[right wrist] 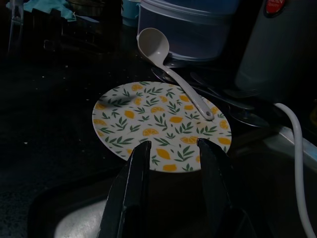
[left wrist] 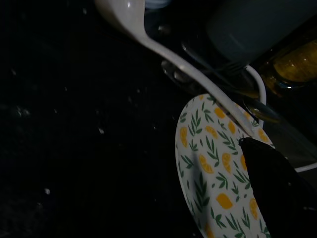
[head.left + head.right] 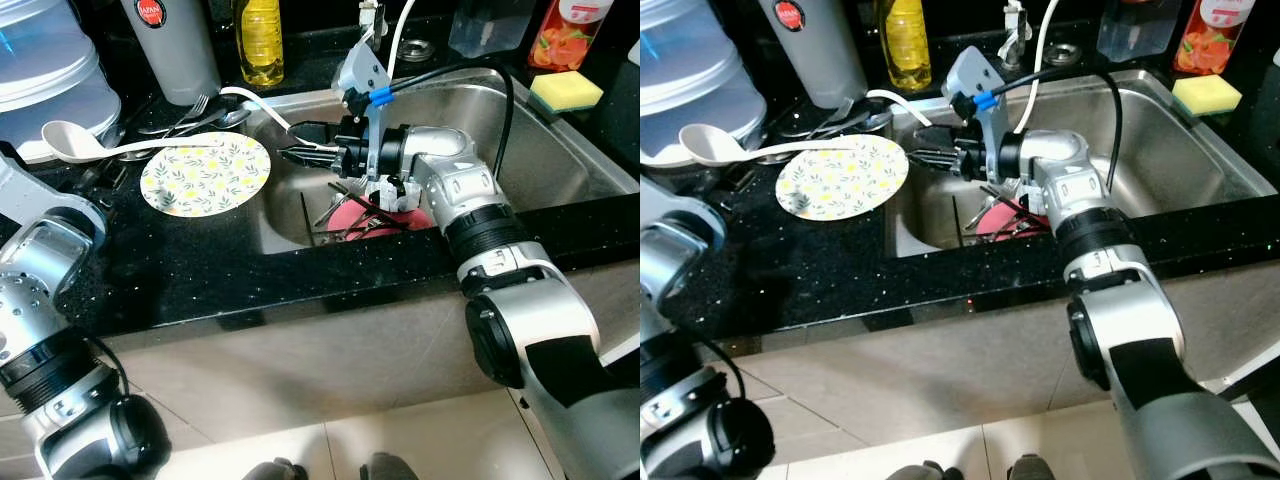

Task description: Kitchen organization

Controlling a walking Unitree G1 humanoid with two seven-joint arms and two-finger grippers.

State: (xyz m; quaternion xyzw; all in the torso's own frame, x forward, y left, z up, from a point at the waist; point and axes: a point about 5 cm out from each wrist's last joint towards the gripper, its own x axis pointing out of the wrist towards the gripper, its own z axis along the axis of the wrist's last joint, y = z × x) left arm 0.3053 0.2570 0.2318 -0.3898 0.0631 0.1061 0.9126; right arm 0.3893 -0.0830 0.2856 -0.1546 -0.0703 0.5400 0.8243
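Note:
A round plate with a lemon and leaf print (image 3: 205, 172) lies flat on the black counter, just left of the sink (image 3: 560, 150). A white ladle (image 3: 70, 139) rests with its handle end on the plate's far rim. My right gripper (image 3: 297, 142) hovers over the sink's left edge, pointing at the plate and a little short of its rim. The right wrist view shows the gripper (image 1: 173, 146) open, with nothing between its fingers and the plate (image 1: 161, 126) just beyond the tips. My left arm (image 3: 40, 250) is low at the left, and one black finger (image 2: 270, 183) shows over the plate (image 2: 213, 173).
A red dish with several pieces of cutlery (image 3: 375, 215) sits in the sink. Forks and spoons (image 3: 195, 115) lie behind the plate. A grey flask (image 3: 175, 45), an oil bottle (image 3: 260, 40) and a clear lidded tub (image 3: 45, 60) line the back. A yellow sponge (image 3: 565, 90) sits at right.

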